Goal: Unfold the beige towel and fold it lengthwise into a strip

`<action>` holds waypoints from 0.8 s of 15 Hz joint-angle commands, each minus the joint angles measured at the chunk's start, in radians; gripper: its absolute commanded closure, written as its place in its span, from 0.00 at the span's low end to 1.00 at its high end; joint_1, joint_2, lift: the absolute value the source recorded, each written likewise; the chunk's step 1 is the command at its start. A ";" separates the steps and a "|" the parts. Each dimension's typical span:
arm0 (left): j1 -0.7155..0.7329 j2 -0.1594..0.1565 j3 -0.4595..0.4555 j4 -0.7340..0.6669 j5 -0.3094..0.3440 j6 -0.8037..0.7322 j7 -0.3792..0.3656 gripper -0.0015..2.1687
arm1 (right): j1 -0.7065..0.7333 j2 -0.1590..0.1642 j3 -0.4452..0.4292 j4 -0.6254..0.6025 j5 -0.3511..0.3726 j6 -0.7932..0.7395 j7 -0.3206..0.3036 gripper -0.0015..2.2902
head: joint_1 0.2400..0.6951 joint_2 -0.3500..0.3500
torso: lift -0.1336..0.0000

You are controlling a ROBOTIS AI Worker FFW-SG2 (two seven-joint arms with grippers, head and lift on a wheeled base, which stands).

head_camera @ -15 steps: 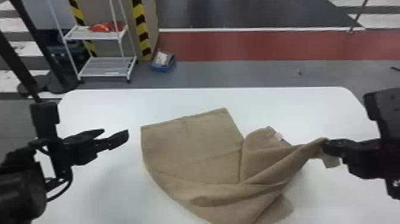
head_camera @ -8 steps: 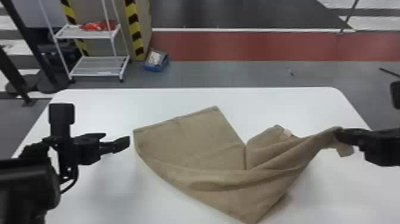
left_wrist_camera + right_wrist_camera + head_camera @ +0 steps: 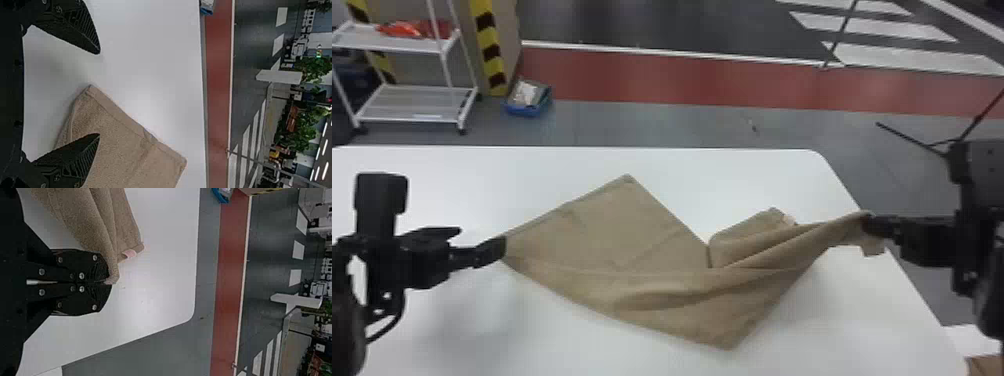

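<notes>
The beige towel (image 3: 652,260) lies partly spread on the table, its right end raised in a gathered peak. At its left corner stands my left gripper (image 3: 499,247); in the left wrist view the left gripper (image 3: 98,94) is open, with the towel's corner (image 3: 92,92) between its spread fingers. My right gripper (image 3: 872,225) is over the table's right side at the raised end. The right wrist view has the right gripper (image 3: 105,282) shut on a pinch of the towel (image 3: 82,219), a pink tag (image 3: 129,253) near it.
The white table (image 3: 572,170) has its rounded far-right corner near the right arm. Beyond it on the floor stand a white shelf rack (image 3: 412,105) and a blue box (image 3: 529,97).
My left gripper has come up to the towel's left corner. The right gripper has drawn its end of the towel outward to the right, stretching the folds. The head view has shifted.
</notes>
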 commanded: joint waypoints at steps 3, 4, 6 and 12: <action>-0.004 -0.002 -0.057 0.041 -0.022 -0.063 0.029 0.07 | 0.010 0.006 -0.007 0.001 -0.002 -0.005 0.000 0.89 | 1.00 0.21 | 0.06; -0.005 -0.004 -0.070 0.046 -0.022 -0.076 0.034 0.07 | 0.015 0.009 -0.006 0.001 -0.002 -0.005 0.000 0.89 | 1.00 0.20 | 0.06; -0.005 -0.007 -0.084 0.052 -0.020 -0.079 0.037 0.07 | 0.018 0.012 0.002 0.001 -0.001 -0.005 0.000 0.89 | 1.00 0.18 | 0.06; -0.007 -0.007 -0.110 0.069 -0.022 -0.085 0.020 0.07 | 0.027 0.014 0.000 0.002 -0.001 -0.005 0.000 0.89 | 1.00 0.14 | 0.06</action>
